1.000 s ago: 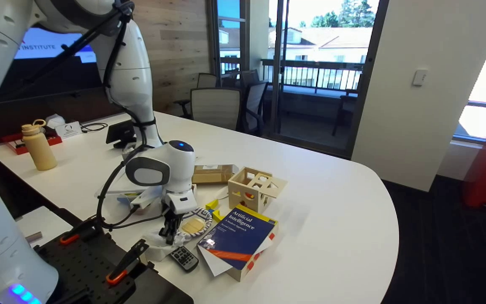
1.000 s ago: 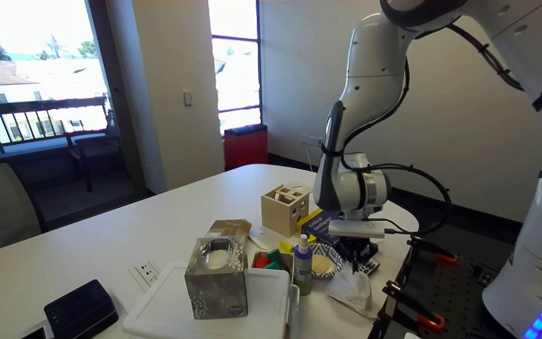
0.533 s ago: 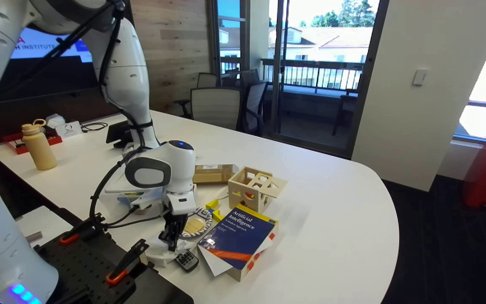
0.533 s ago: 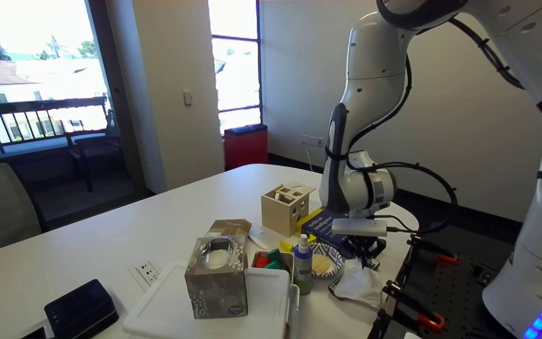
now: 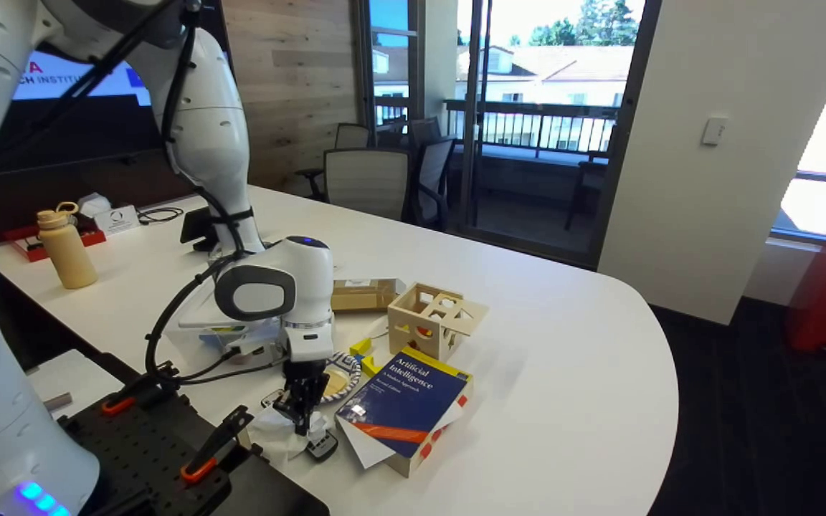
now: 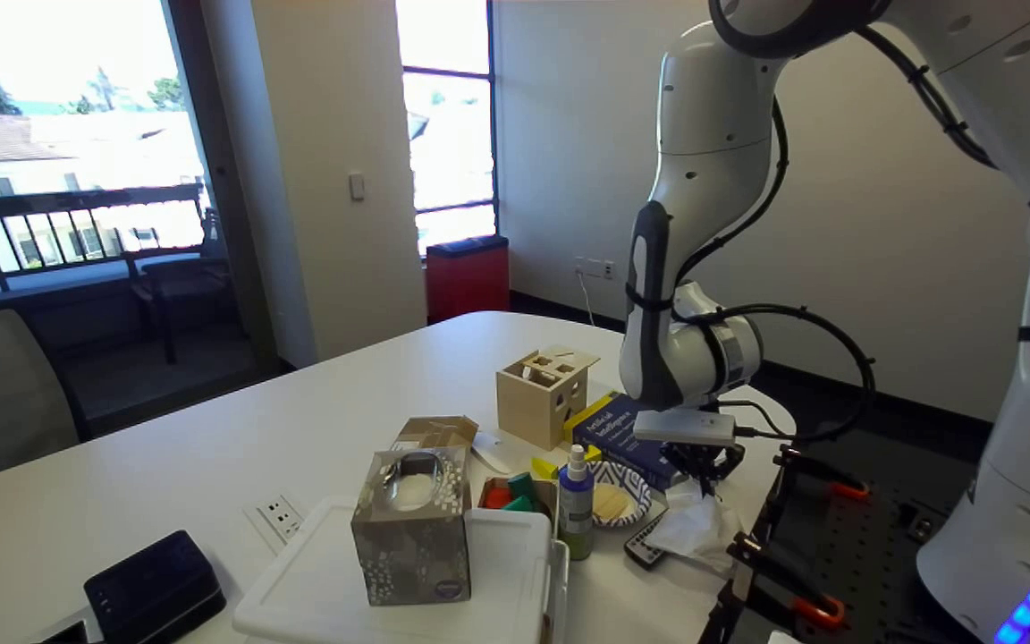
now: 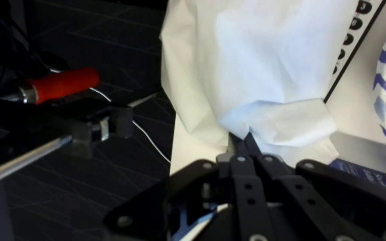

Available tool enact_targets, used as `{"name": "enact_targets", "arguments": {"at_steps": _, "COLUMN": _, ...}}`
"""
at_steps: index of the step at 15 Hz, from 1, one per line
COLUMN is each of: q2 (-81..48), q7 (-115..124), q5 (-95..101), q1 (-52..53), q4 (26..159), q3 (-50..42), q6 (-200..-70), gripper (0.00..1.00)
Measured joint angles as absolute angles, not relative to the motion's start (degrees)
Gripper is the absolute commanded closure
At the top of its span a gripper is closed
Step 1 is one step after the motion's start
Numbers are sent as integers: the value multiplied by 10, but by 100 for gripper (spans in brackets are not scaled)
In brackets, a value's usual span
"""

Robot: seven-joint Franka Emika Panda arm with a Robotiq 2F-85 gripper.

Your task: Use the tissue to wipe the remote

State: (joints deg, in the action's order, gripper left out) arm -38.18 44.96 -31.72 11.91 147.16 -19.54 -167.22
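The white tissue [image 7: 263, 67] is pinched between my fingertips and fills the upper middle of the wrist view. My gripper [image 7: 243, 142] is shut on it. In both exterior views the gripper [image 5: 302, 427] [image 6: 708, 488] points down over the remote, and the tissue [image 5: 273, 430] [image 6: 698, 528] drapes over the remote's middle. One end of the dark remote [image 5: 323, 448] sticks out beside the book. Its opposite end [image 6: 645, 547] shows near the plate. In the wrist view a strip of the remote [image 7: 354, 40] with numbered buttons shows at the tissue's right edge.
A patterned plate [image 6: 629, 478] and a blue book [image 5: 413, 394] lie close to the remote. A spray bottle [image 6: 577, 505], a tissue box [image 6: 412, 537] on a white lidded bin and a wooden shape box [image 5: 424, 319] stand around. Black-and-orange clamps [image 5: 216, 444] sit at the mount edge.
My gripper has slid along the remote toward the end near the book, dragging the tissue with it. The remote's end near the plate has come out from under the tissue.
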Motion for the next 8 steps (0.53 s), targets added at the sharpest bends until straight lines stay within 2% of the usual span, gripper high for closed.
{"name": "enact_targets", "arguments": {"at_steps": 8, "q2": -386, "q7": 532, "q5": -245, "q1": 142, "q4": 1475, "q3": -224, "q6": -1685, "gripper": 100}}
